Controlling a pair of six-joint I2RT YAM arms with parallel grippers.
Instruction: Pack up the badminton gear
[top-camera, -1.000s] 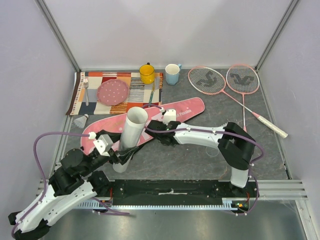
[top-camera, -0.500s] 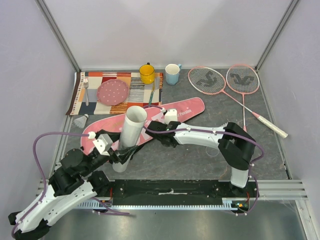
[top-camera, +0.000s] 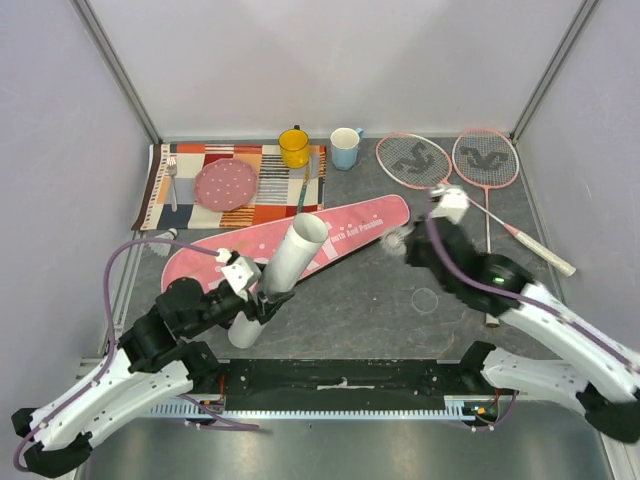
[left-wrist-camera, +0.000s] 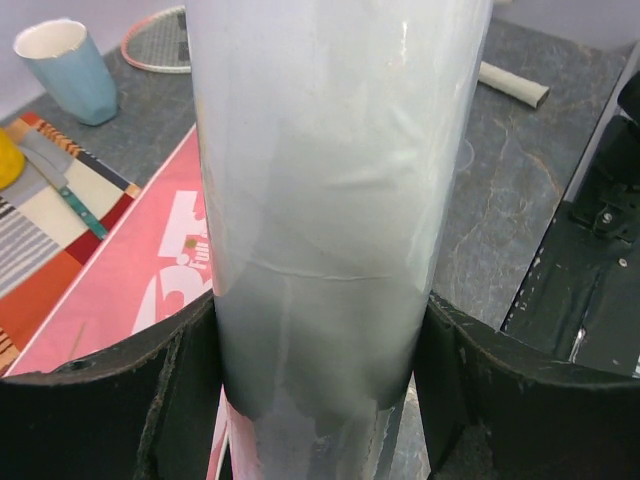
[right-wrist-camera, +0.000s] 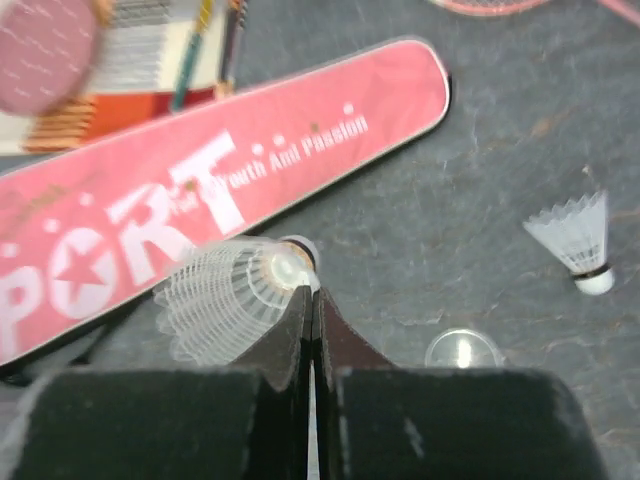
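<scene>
Swung clear of the tube's mouth since a second ago, the right tool (right-wrist-camera: 312, 293) hangs over the table (top-camera: 370, 320) just off the right-hand end of the pink bag (top-camera: 355, 222). Its fingers are pressed together and, by the look of the wrist view, pinch a shuttlecock (right-wrist-camera: 225, 298) at the cork. The tube (top-camera: 285, 272) has tipped as well. It leans with its open mouth raised toward the right tool, and its long axis runs from near left to far right across the bag. The left tool (top-camera: 257, 303) clasps it low down, jaws spread wide around the barrel. The mouth therefore lies to the left of the shuttlecock, the right arm is the nearer, and the way between them looks open. A clear cap (top-camera: 425, 298) rests on the table near the right tool, and a second shuttlecock (right-wrist-camera: 575, 238) lies apart to its right. Two rackets (top-camera: 418, 160) wait at the back, near the mugs (top-camera: 345, 148) and plate (top-camera: 225, 184).
</scene>
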